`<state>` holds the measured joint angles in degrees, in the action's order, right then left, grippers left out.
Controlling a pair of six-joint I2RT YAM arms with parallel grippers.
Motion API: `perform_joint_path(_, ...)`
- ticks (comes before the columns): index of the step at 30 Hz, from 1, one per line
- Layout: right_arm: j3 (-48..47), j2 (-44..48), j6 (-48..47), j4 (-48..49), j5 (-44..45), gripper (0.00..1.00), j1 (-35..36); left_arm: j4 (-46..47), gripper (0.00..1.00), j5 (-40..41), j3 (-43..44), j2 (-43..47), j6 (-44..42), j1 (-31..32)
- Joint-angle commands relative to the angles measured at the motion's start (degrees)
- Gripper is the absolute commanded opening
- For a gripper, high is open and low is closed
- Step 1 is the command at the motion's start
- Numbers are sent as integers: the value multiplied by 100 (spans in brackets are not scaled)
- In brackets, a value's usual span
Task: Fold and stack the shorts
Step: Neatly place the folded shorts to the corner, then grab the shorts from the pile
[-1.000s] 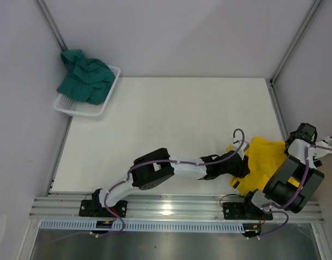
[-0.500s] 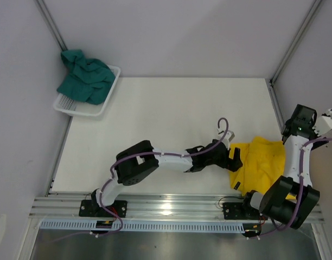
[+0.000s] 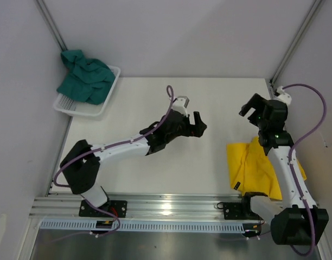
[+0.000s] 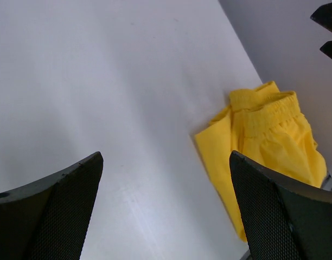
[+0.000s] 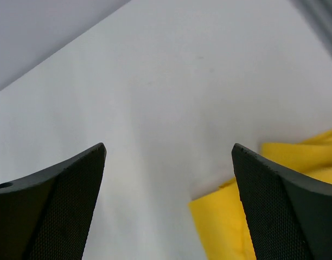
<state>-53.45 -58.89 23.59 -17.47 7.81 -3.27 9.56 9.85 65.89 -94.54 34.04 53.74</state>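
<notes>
Lying apart from both jaws: yellow shorts point(image 3: 245, 163)

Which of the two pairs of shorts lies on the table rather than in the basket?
The yellow shorts, lying on the table near its right edge. The teal-green shorts sit bunched in the white basket at the far left corner.

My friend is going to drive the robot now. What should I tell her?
Left gripper: open, empty, over the middle of the table.
Right gripper: open, empty, raised just beyond the yellow shorts.
Yellow shorts: flat, apparently folded, near right corner.
Green shorts: crumpled in the basket, far left.
Left to do: fold the green pair, stack the two.
</notes>
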Motion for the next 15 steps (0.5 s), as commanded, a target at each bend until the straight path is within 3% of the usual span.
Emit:
perform_joint_path(1,-130,-227,-276,596,166,99,834,-209,99,413,-506,777,-240,-414)
perform_joint_path(8,-421,-1036,-505,762,783,99,2329,-507,99,640,-1200,1630,-476,-1172)
perform_joint_path(15,62,-1457,-470,1535,958,99,3506,-561,99,1168,-1929,2360,-591,-1550)
